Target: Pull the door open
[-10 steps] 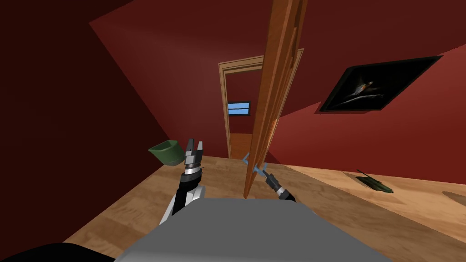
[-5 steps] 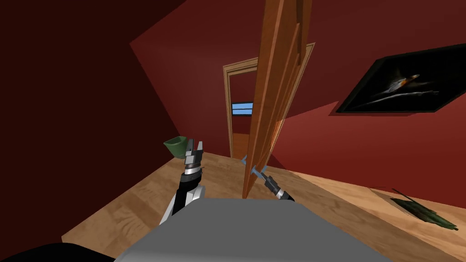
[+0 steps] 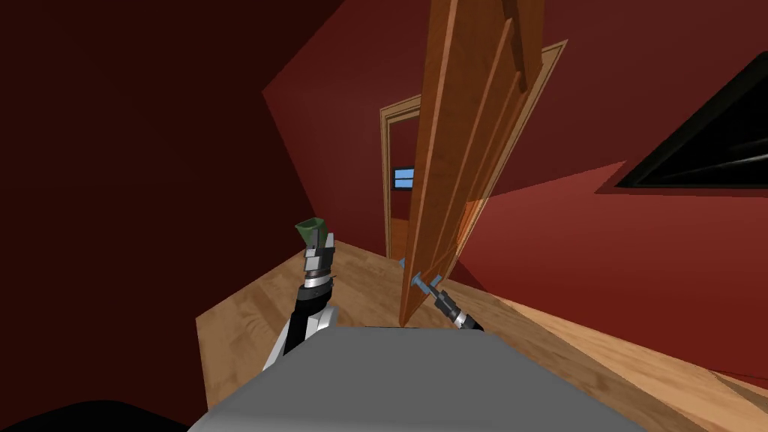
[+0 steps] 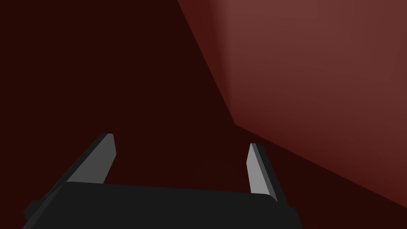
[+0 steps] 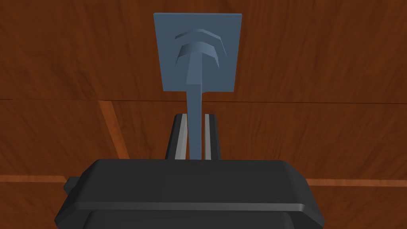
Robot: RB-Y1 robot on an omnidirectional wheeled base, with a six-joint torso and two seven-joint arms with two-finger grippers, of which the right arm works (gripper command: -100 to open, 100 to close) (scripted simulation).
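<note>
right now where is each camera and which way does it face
Head: on the head, steeply down at door; left hand, right hand show.
Left wrist: on left hand, facing away from door; open fingers.
Right wrist: on right hand, facing the handle, fingers shut on it.
Shared: head and right wrist both show door, handle.

Dim, flat lighting, sharp throughout. Red wall (image 4: 318, 79) beyond left gripper (image 4: 181, 140) shades dark to lighter. Door (image 5: 318, 59) and handle (image 5: 194, 99) at right gripper (image 5: 195, 115) evenly lit. Head-view edges splay.
</note>
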